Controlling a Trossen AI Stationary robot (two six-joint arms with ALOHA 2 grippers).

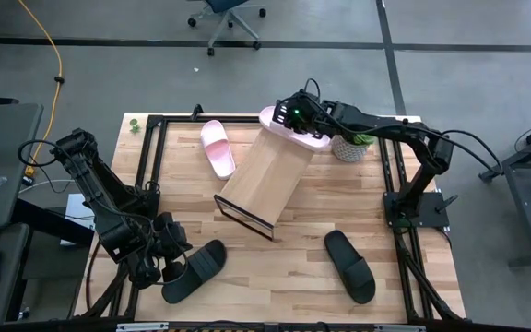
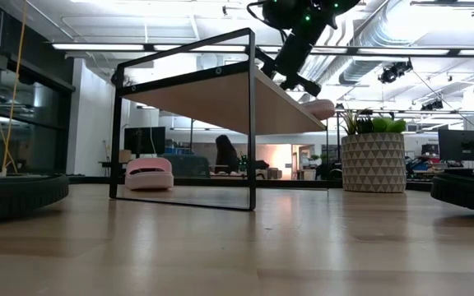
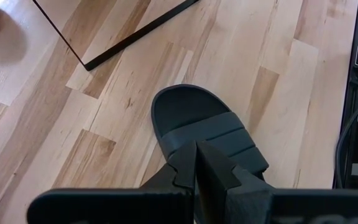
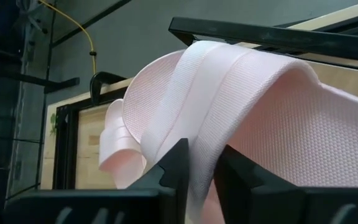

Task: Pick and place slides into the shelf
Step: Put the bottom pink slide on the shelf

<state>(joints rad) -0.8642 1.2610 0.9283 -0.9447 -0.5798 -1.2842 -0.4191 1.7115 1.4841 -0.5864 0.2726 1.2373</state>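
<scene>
High view: right gripper (image 1: 295, 118) grasps a pink slide's (image 1: 295, 135) strap at the shelf's (image 1: 267, 175) raised end; left gripper (image 1: 161, 261) clenched over a black slide (image 1: 194, 270).

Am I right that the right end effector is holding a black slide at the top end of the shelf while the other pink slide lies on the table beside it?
Not quite: the slide in the right end effector is pink, not black, as the right wrist view shows. It is at the top end of the shelf, and the other pink slide does lie on the table beside it.
</scene>
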